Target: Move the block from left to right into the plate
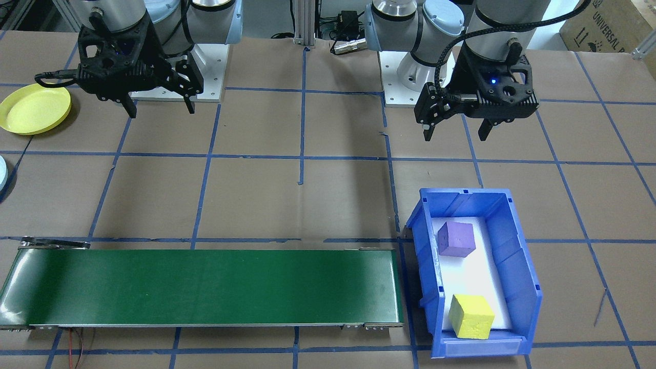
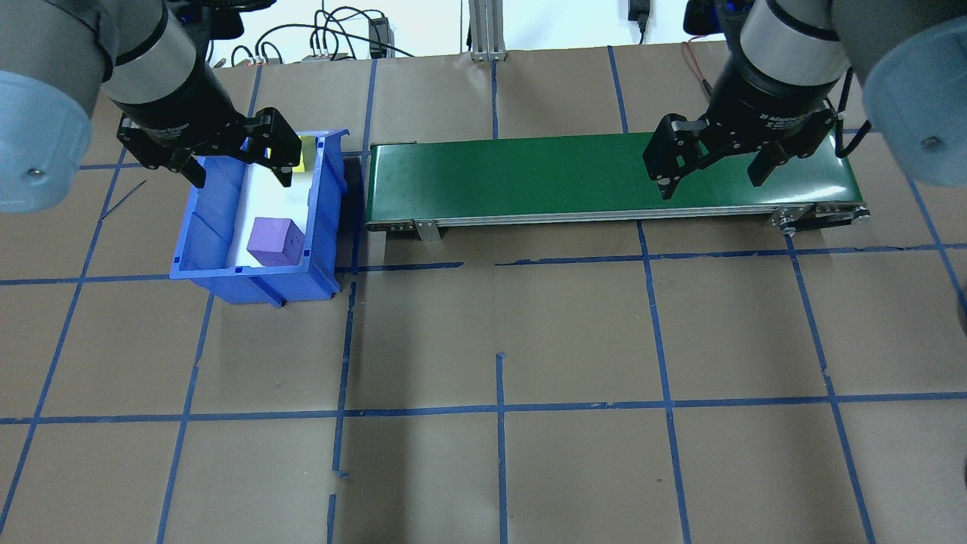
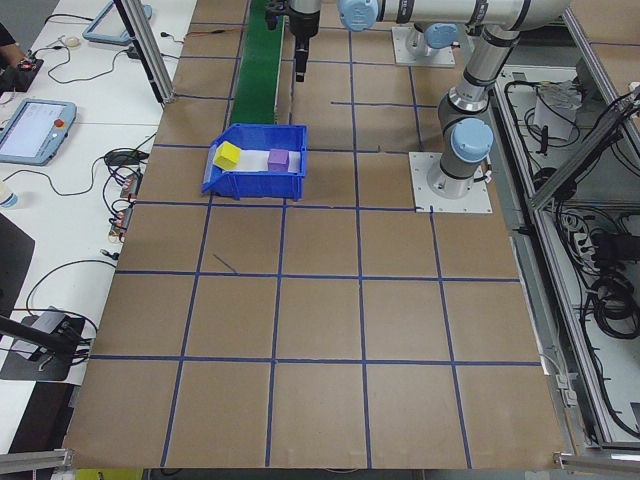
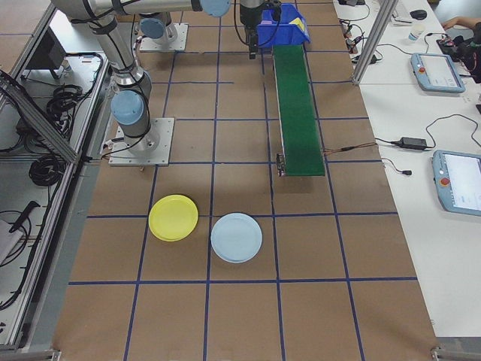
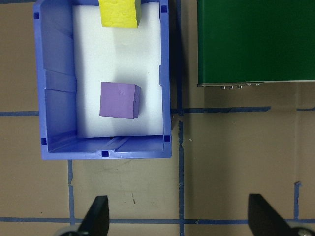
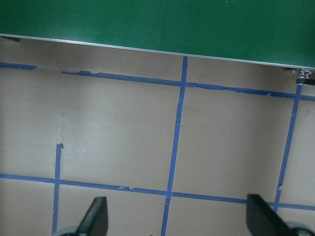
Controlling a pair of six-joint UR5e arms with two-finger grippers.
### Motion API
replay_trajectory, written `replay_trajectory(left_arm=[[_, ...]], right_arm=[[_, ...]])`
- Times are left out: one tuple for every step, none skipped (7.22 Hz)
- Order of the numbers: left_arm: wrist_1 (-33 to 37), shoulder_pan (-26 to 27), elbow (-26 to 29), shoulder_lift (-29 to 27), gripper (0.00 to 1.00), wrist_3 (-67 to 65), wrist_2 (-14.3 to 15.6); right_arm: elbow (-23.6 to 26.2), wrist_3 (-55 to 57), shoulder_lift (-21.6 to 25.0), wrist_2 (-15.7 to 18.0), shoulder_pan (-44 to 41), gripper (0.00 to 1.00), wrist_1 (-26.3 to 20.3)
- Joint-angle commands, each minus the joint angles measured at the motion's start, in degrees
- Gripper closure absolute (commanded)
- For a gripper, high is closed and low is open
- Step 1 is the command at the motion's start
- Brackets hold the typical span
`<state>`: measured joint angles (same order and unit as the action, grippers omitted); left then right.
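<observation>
Both the left gripper (image 1: 457, 132) and right gripper (image 1: 160, 108) are hanging with jaws spread, holding nothing. The purple block (image 1: 456, 239) and yellow block (image 1: 471, 316) are sitting in the blue bin (image 1: 520, 266), well apart from the yellow plate (image 1: 34, 108). The bin's walls are not crowding the left jaws, which hang well above them.

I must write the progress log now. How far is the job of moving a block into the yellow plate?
Nothing looks done yet: the purple block and yellow block lie in the blue bin, and the yellow plate is empty. In hand: nothing; the left tool and right tool are open and empty. Left: pick a block, pass it across, perhaps over the green conveyor, and place it.
</observation>
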<state>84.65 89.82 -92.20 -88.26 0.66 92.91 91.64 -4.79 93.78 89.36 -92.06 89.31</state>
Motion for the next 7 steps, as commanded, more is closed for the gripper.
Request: replay_trajectory(left_arm=[[-0.4, -0.1, 0.0, -0.2, 0.0, 0.1, 0.0], [-0.5, -0.5, 0.0, -0.2, 0.0, 0.7, 0.1], [-0.7, -1.2, 0.1, -0.1, 0.0, 0.7, 0.0], [-0.8, -1.4, 0.1, -0.1, 0.0, 0.7, 0.1], [-0.7, -1.5, -0.1, -0.9, 0.0, 0.7, 0.0], [-1.0, -1.6, 0.1, -3.0, 0.0, 0.8, -0.4], [-5.1, -2.0, 0.1, -6.0, 0.0, 0.7, -0.6]], right_arm=[[0.0, 0.2, 0.0, 0.0, -0.1, 0.0, -0.1], [0.0, 0.3, 0.0, 0.1, -0.1, 0.0, -0.2], [0.0, 0.4, -0.1, 0.1, 0.0, 0.0, -0.3], [0.0, 0.4, 0.0, 0.3, 0.4, 0.0, -0.5], [0.0, 0.4, -0.1, 0.1, 0.3, 0.0, -0.5], [0.0, 0.4, -0.1, 0.1, 0.0, 0.0, -0.5], [0.0, 0.4, -0.1, 0.1, 0.1, 0.0, -0.5]])
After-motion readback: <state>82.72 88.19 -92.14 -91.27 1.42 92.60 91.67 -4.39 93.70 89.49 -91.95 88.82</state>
